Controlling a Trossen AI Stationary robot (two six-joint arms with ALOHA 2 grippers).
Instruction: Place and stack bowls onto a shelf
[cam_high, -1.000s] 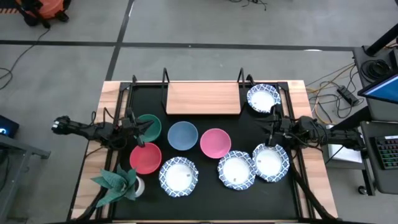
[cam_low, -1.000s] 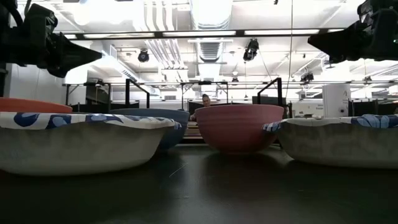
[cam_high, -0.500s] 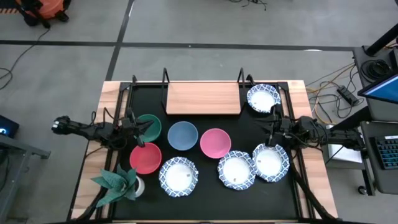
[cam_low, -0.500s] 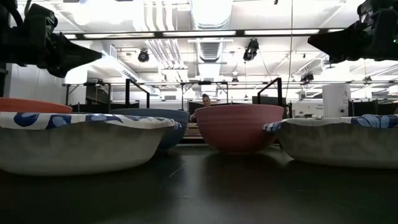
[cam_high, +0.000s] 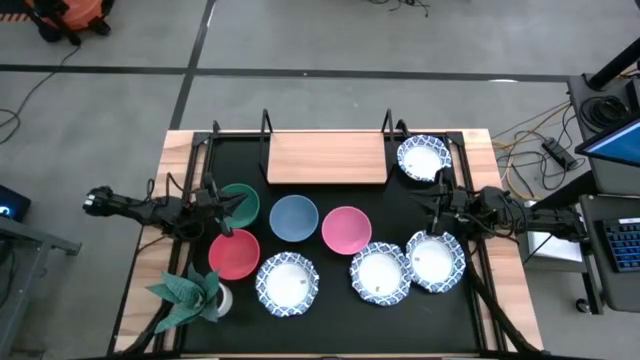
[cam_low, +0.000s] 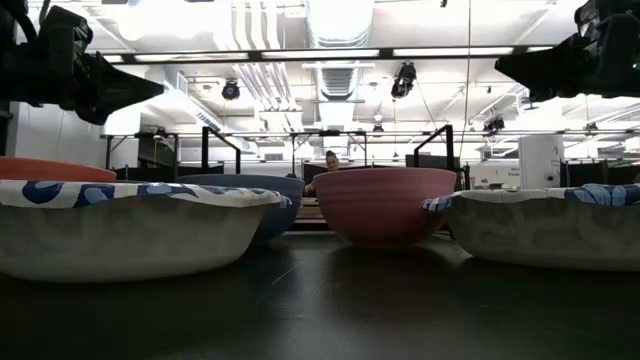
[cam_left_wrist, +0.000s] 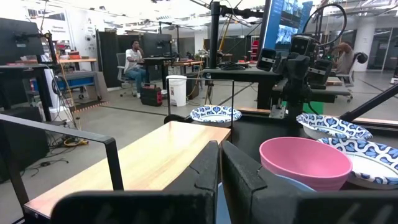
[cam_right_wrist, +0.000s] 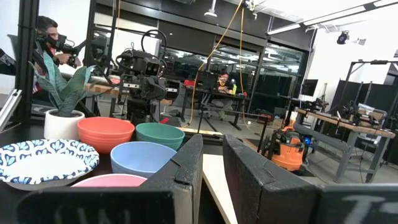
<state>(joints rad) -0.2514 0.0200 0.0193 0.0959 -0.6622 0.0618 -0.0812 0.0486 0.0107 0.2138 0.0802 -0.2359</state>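
Note:
The light-wood shelf (cam_high: 327, 158) stands at the table's far edge on black uprights. In front of it, in a row, sit the green bowl (cam_high: 243, 200), the blue bowl (cam_high: 293, 218) and the pink bowl (cam_high: 346, 229), with the red bowl (cam_high: 234, 253) nearer. Several blue-and-white patterned bowls rest on their bases: three along the near side (cam_high: 287, 282) (cam_high: 379, 273) (cam_high: 435, 260) and one by the shelf's right end (cam_high: 424, 157). My left gripper (cam_high: 236, 207) (cam_left_wrist: 219, 146) hovers shut over the green bowl's left rim. My right gripper (cam_high: 437, 206) (cam_right_wrist: 212, 140) hovers narrowly open above the table's right side, between two patterned bowls.
A green star-shaped plant in a white pot (cam_high: 190, 293) stands at the near left corner. The black tabletop (cam_high: 330, 320) has wooden side edges (cam_high: 150, 250). Black uprights (cam_high: 266, 128) rise at the shelf's far corners. People sit in the room beyond the table.

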